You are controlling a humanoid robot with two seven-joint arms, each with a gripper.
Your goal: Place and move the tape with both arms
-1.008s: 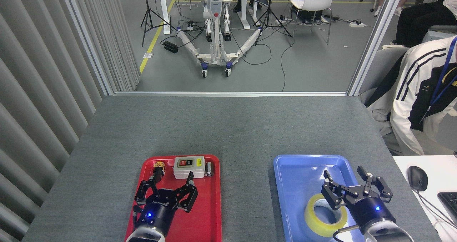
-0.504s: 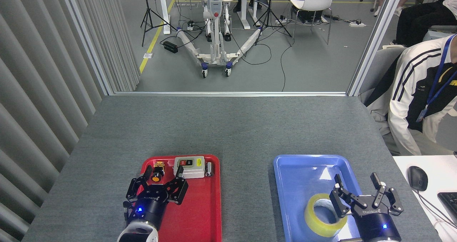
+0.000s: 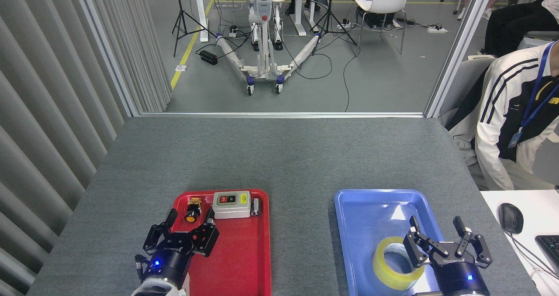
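The tape (image 3: 395, 264), a wide yellow translucent roll with a white core, lies flat in the near part of the blue tray (image 3: 367, 208). My right gripper (image 3: 434, 226) hovers open at the roll's right side, its left finger over the roll's inner edge and nothing held. My left gripper (image 3: 188, 219) is open too, over the near left part of the red tray (image 3: 244, 261), fingers pointing toward the small parts at that tray's far end.
At the red tray's far end sit a white switch box (image 3: 231, 203), a yellow-capped button part (image 3: 191, 212) and a small metal cylinder (image 3: 256, 206). A person in a white jacket (image 3: 506, 125) sits at the right. A mouse (image 3: 510, 217) lies on the white desk.
My left gripper has drawn back toward me and leftward over the red tray. My right gripper has pulled back and to the right of the tape. The tape has not moved.
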